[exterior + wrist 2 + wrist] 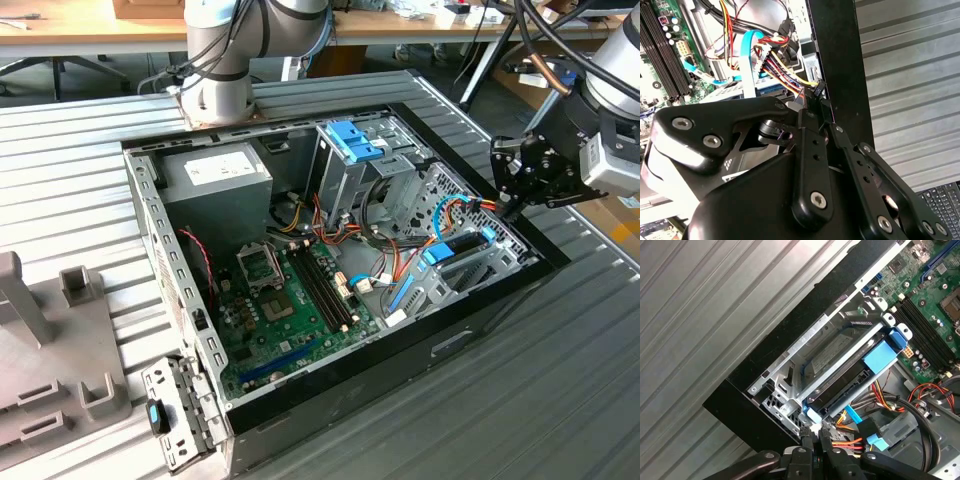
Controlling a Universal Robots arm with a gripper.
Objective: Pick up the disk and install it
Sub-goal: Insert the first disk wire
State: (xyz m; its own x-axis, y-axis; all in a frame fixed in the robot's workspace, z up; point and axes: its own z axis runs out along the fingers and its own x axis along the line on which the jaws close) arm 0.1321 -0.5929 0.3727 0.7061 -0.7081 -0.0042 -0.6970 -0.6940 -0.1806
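Gripper, closed, holds the coloured cables' end.

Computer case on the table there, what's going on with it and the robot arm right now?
A robot arm is working on an open computer case lying on a ribbed metal table. Its gripper is at the case's edge, on the exterior view's right, holding the end of a bundle of coloured cables. The disk, in its blue carrier, lies in the metal drive bay at that edge, beside that bundle of coloured cables.
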